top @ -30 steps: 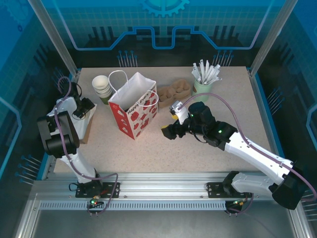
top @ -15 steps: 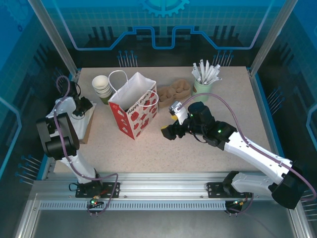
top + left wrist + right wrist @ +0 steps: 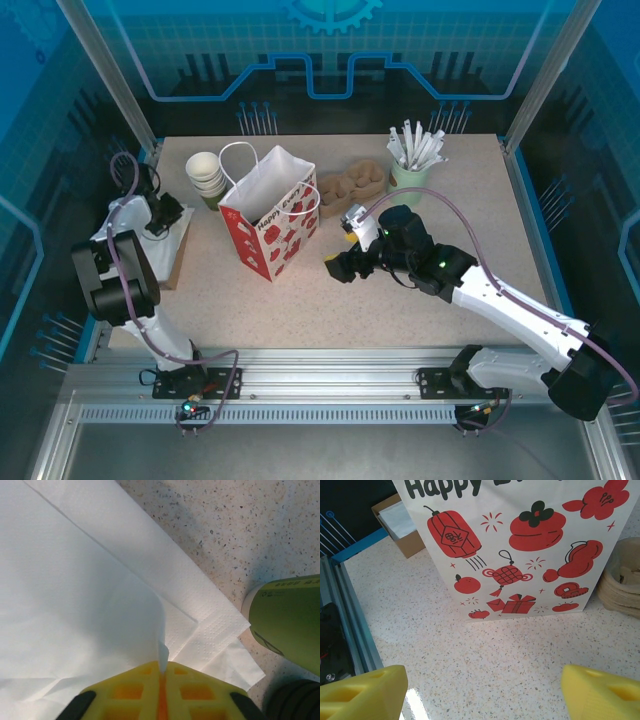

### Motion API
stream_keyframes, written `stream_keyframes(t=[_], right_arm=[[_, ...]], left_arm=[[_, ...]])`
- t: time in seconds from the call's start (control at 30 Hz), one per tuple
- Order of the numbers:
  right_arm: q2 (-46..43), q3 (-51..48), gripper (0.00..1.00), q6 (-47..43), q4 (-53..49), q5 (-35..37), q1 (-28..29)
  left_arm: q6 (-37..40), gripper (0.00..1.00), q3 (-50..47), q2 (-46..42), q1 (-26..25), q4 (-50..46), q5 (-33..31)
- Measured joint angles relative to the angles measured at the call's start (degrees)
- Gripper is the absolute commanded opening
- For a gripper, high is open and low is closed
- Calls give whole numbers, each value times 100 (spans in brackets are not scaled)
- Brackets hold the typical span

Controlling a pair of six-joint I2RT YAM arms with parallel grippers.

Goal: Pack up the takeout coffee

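Left claw (image 3: 161,670), half open a moment ago, has shut on the edge of a napkin (image 3: 75,605). Right claw (image 3: 480,690) stays wide open and empty, facing the bag (image 3: 520,545). Green cup (image 3: 290,620), just beside the napkin and the lowest of a stack of empty paper cups, stands unpacked.

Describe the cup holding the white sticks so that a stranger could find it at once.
Start at the red-and-white paper bag standing on the table and look right, past the brown pulp trays, toward the back. There stands a pale mint-green cup. It alone bristles with white sticks; the stack of white paper cups left of the bag holds none.
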Motion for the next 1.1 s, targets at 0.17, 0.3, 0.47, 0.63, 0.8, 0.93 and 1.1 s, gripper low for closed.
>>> stream_keyframes(t=[0.17, 0.3, 0.47, 0.63, 0.8, 0.93, 1.1], right_arm=[[-2, 0, 81, 0, -2, 0, 0], [-2, 0, 81, 0, -2, 4, 0], [-22, 0, 81, 0, -15, 31, 0], [-118, 0, 81, -4, -79, 160, 2], [-208, 11, 81, -31, -184, 374, 4], [-238, 70, 82, -76, -328, 575, 4], [-249, 223, 82, -153, -468, 787, 4]], left_arm=[[15, 0, -44, -903, 22, -26, -125], [-17, 0, -166, -2197, 20, 13, -295], [-24, 0, -4, -3486, -57, -155, -428], [46, 0, 940, -4122, -446, -603, -396], [151, 0, 2288, -4367, -929, -968, 323], [98, 0, 3351, -4207, -1093, -1141, 1261], [-26, 0, 4072, -3783, -1720, -1191, 2273]])
